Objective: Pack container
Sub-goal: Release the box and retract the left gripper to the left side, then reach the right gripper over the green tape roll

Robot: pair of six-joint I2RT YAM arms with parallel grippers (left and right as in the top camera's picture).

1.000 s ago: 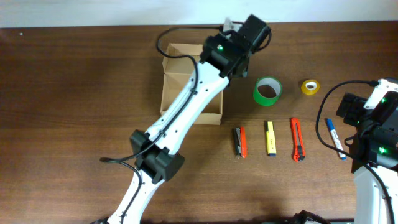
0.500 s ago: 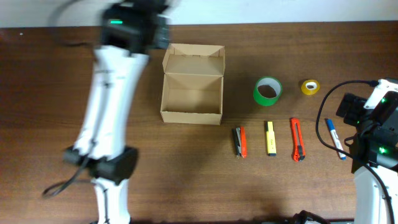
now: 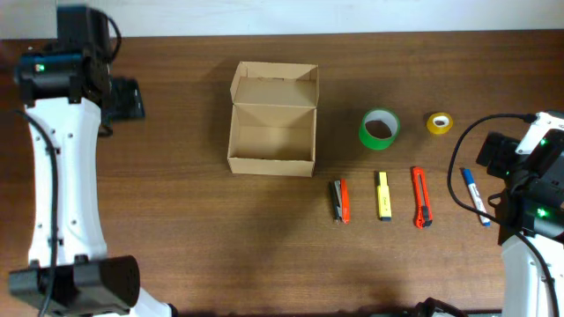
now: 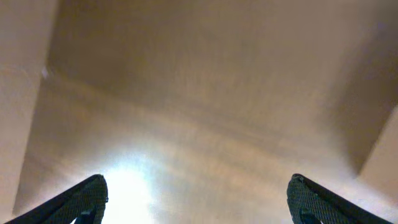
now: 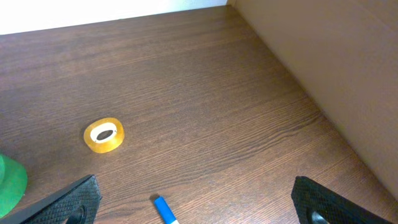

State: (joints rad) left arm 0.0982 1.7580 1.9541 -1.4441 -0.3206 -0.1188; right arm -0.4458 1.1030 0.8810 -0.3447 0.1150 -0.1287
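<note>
Brown desk (image 3: 176,220) | my left arm has swung clear of the container (image 3: 271,132), which stands open and empty, well right of the left fingers (image 4: 87,196) | left and right fingers (image 5: 74,198) spread, holding nothing | packing can begin.

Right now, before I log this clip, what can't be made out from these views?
- Left wrist view: only a blurred tan surface shows beyond the left gripper, and what it is cannot be told.
- Right wrist view: the blue marker is cut off by the bottom edge, and the green tape roll by the left edge.
- Overhead view: the black-and-orange tool is too small to identify.
</note>
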